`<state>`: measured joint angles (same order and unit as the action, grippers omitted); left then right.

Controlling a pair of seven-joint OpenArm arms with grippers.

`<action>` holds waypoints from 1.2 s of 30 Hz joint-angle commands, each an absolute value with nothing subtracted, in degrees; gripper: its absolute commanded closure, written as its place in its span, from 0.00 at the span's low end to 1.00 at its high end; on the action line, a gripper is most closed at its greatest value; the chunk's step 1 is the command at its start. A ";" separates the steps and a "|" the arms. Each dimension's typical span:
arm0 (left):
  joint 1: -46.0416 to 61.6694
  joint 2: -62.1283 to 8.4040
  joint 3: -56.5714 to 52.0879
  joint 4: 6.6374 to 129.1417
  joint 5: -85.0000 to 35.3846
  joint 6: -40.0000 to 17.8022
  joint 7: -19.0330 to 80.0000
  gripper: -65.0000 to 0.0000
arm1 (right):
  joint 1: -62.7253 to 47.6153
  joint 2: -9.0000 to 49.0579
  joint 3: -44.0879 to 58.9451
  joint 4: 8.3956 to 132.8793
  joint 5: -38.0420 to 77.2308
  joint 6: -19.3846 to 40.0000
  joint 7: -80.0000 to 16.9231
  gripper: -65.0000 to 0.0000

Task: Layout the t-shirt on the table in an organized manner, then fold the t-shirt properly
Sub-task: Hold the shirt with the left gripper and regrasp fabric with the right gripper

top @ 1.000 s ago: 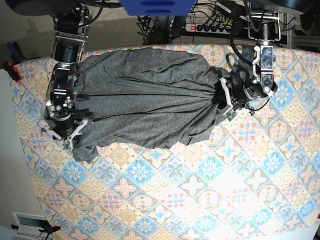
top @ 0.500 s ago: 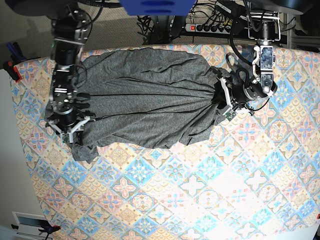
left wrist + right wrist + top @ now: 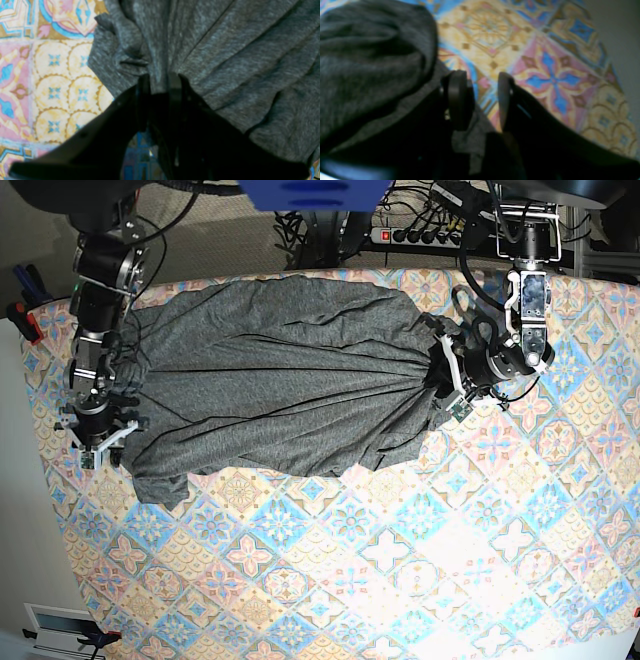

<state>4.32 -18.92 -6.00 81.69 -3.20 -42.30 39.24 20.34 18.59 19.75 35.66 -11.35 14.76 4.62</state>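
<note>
The dark grey t-shirt (image 3: 280, 380) lies spread sideways across the far half of the table (image 3: 400, 560), with wrinkles fanning out from its right end. My left gripper (image 3: 449, 387) is shut on that bunched right end. The left wrist view shows the fabric (image 3: 225, 50) pinched between the two black fingers (image 3: 143, 100). My right gripper (image 3: 98, 452) is at the shirt's left edge, open. In the right wrist view its fingertips (image 3: 457, 100) stand apart over patterned cloth (image 3: 545, 62), with the shirt (image 3: 370, 50) just to their left.
A dark device with cables (image 3: 420, 235) sits by the table's near left corner. A red clamp (image 3: 22, 320) sits at the table's left corner, where the floor begins. The patterned cloth stretches on toward the near edge.
My right arm has swung left, from on the shirt's lower left part to its left edge, and the fabric there lies drawn out further left. The left arm has not moved.
</note>
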 commanded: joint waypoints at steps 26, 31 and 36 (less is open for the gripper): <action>6.29 -20.26 -5.85 80.13 8.48 -40.00 52.88 0.81 | 14.11 15.16 17.63 70.20 -13.49 19.12 -13.23 0.69; 6.37 -20.26 -5.93 80.13 8.48 -40.00 52.88 0.81 | 14.11 13.58 17.01 69.67 -13.41 21.41 -14.29 0.69; 6.37 -20.26 -5.85 80.13 8.48 -40.00 52.88 0.81 | 14.11 13.49 16.92 69.14 -13.41 21.41 -14.29 0.69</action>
